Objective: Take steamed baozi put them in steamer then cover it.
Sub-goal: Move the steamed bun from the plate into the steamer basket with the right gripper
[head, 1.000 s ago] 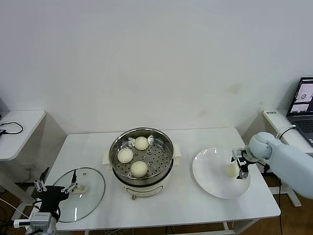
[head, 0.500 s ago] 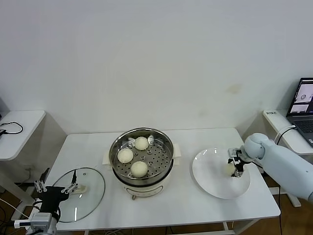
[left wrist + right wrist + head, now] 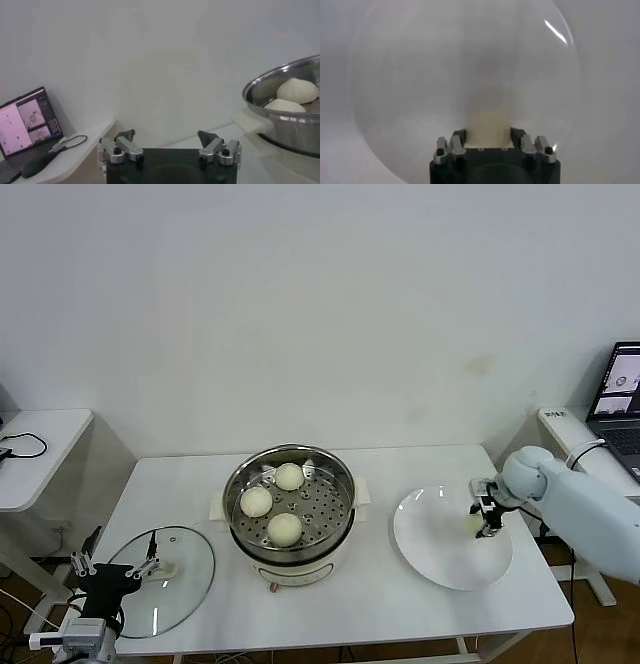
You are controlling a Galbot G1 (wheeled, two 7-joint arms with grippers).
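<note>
My left gripper [image 3: 113, 569] waited raised at the near left corner of the table [image 3: 400, 594], fingers wide apart, just by the cover [image 3: 160, 580] that lay flat there. In the middle stood the steamer [image 3: 290, 502] with three baozi [image 3: 285, 528] on its tray. At the right, over the white plate [image 3: 440, 554], my right gripper [image 3: 487, 519] pointed down, and its fingers [image 3: 517, 134] were clamped on the fourth baozi [image 3: 489, 127], a little above the plate.

White desk [image 3: 400, 604]: cover [image 3: 165, 579] at left front corner; steamer [image 3: 289, 509] at centre; white plate [image 3: 435, 554] toward right edge.
</note>
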